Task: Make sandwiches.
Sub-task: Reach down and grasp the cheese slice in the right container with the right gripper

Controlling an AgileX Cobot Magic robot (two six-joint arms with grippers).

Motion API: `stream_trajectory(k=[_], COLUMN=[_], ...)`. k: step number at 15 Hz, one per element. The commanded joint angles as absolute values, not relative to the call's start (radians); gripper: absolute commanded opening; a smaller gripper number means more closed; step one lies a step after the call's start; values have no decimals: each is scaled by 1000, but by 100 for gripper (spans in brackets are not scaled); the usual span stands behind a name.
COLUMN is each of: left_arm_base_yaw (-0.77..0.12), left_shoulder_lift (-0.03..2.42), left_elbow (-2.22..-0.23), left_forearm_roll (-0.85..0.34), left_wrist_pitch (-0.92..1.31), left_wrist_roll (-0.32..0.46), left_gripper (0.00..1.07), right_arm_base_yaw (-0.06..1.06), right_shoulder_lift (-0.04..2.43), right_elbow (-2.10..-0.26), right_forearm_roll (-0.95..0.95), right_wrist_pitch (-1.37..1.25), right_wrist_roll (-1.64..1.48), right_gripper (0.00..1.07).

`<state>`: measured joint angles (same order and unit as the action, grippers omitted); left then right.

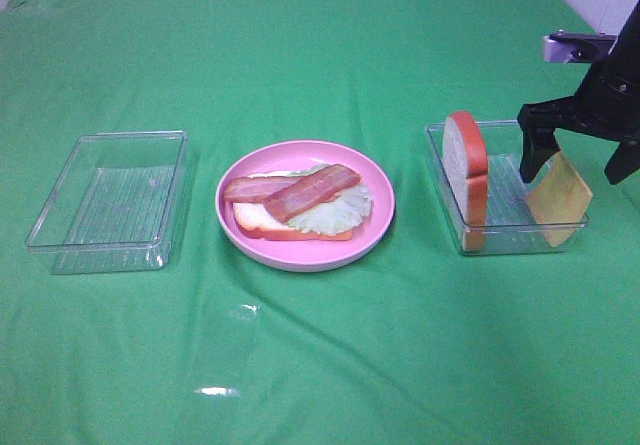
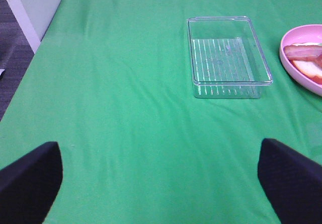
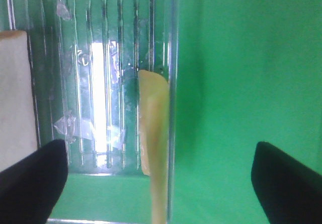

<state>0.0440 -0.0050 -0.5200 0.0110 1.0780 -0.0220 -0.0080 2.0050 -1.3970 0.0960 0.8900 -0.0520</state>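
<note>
On the pink plate [image 1: 372, 227] lies a partly built sandwich: a white bread slice [image 1: 262, 225], pale green lettuce [image 1: 345, 208] and two bacon strips [image 1: 305, 190]. A second bread slice [image 1: 467, 177] stands on edge in the right clear tray [image 1: 500, 240]. A yellow cheese square [image 1: 560, 203] leans against that tray's right wall. My right gripper [image 1: 572, 177] hangs open just above the cheese. The right wrist view shows the cheese [image 3: 156, 153] edge-on between the open fingers [image 3: 35, 183]. My left gripper [image 2: 161, 183] is open over bare cloth, out of the exterior view.
An empty clear tray [image 1: 110, 201] sits left of the plate, and the left wrist view shows this empty tray [image 2: 226, 58] too. Green cloth covers the table. In the left wrist view the table's edge [image 2: 45, 38] shows, with floor beyond.
</note>
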Motion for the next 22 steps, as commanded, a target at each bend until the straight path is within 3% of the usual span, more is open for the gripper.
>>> stream_trajectory(k=[1,11,18,22], left_arm_base_yaw=[45,45,45,45], left_shoulder_lift=[-20,-20,-20,-20], left_elbow=[-516,-516,-516,-516], left_forearm_roll=[8,8,8,8], left_wrist_pitch=[1073,1073,1073,1073], left_wrist_roll=[-20,-20,-20,-20], left_gripper=[98,98,98,98], right_arm_base_yaw=[-10,-10,-10,-10], right_shoulder_lift=[2015,2047,2047,2047], right_elbow=[-1391,-1391,-1391,-1396], right_forearm_roll=[86,87,86,81], right_wrist_pitch=[875,883,880,879], right_wrist_roll=[-61,-60,-39,-31], right_gripper=[96,84,33,29])
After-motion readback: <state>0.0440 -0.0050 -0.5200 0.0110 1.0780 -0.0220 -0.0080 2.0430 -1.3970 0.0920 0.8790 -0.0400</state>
